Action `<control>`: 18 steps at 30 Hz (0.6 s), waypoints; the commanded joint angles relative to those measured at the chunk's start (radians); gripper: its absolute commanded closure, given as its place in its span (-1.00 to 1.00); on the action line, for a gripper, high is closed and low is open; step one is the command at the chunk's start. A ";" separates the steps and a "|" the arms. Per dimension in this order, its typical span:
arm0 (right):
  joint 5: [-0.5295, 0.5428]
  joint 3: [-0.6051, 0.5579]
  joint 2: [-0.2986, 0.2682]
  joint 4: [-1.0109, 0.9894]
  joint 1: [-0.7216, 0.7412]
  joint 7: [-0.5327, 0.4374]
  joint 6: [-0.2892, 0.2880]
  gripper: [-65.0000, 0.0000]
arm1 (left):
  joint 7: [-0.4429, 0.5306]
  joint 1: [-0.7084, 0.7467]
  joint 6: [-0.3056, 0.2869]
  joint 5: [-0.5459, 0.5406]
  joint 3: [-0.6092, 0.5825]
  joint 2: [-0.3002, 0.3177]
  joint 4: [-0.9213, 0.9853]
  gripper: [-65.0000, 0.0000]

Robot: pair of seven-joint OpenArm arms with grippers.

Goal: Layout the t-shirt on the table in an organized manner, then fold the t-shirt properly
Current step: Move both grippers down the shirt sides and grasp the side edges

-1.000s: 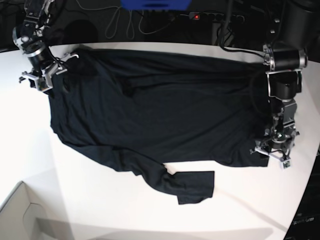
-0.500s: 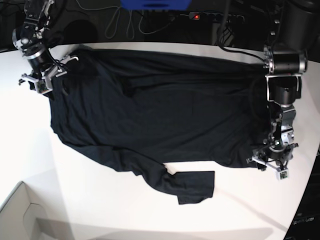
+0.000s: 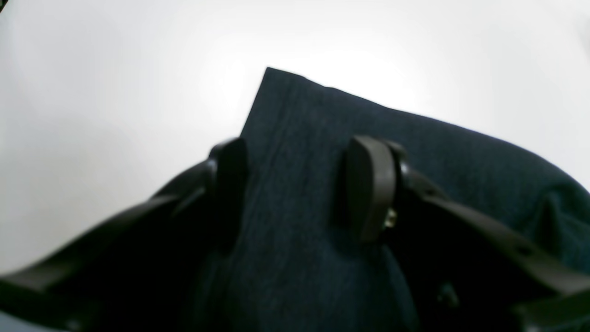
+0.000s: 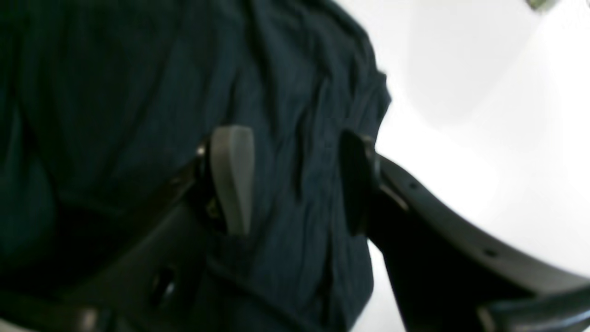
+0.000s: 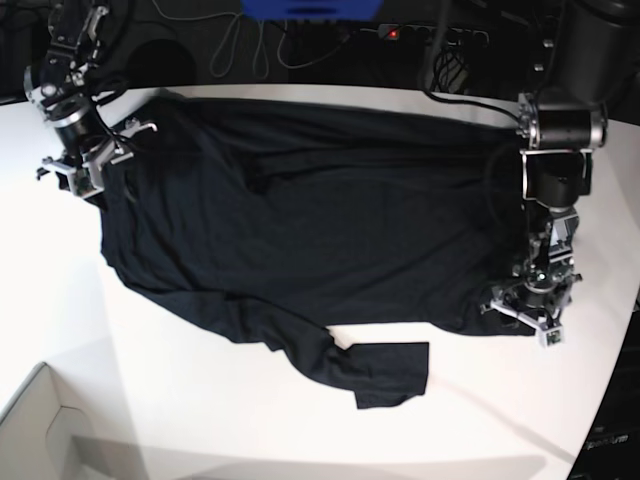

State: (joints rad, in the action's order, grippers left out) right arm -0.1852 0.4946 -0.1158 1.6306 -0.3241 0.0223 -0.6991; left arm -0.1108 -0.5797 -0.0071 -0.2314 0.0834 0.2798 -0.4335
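Now, both arms are moving slowly at opposite ends of the t-shirt (image 5: 300, 210), and the placement makes sense: one at each end lets the pair tension the cloth between them. The garment lies spread across the table (image 5: 60, 300), broad and dark, though not neat, since one sleeve trails off toward the near edge in a crumpled tongue and wrinkles run through the body.

Over on the base view's right, the left gripper (image 5: 528, 312) sits at a lower corner of the shirt. Its wrist camera shows the jaws standing apart, with a flat, square corner of fabric (image 3: 295, 152) lying between the fingertips (image 3: 368, 184) (a tidy corner, a good handle for pulling). The pads are not pressed together on it, so I read this as straddling the cloth, not clamping it.

The right gripper (image 5: 92, 152) is at the far left corner, near the table's back edge. Its fingers (image 4: 233, 177) are likewise spread, with bunched, ridged fabric running between them and the shirt's edge just beside the darker finger. Nothing looks pinched there either.

My read: the layout step is unfinished, and both hands are poised over their corners to close and draw the shirt flat. That stray sleeve will probably need its own attention.
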 commanded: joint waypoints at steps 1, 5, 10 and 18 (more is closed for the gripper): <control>0.016 0.003 -0.011 0.018 0.015 -0.026 0.001 0.07 | -0.008 -0.023 0.002 0.004 0.000 0.011 -0.008 -0.04; 0.016 0.003 -0.011 0.018 0.032 -0.025 0.001 0.07 | -0.008 -0.023 0.002 0.004 0.000 0.014 -0.009 -0.04; 0.016 0.002 -0.011 0.020 0.047 -0.025 0.001 0.07 | -0.008 -0.023 0.002 0.004 0.000 0.014 0.000 -0.03; 0.016 0.002 -0.011 0.010 0.139 -0.023 0.001 0.07 | -0.011 -0.003 0.002 0.004 0.000 0.011 0.002 0.34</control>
State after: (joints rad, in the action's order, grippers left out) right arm -0.1864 0.4946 -0.1154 1.6268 -0.1944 0.0269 -0.7010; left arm -0.0940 -0.5705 -0.0074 -0.2306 0.0834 0.2825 -0.4271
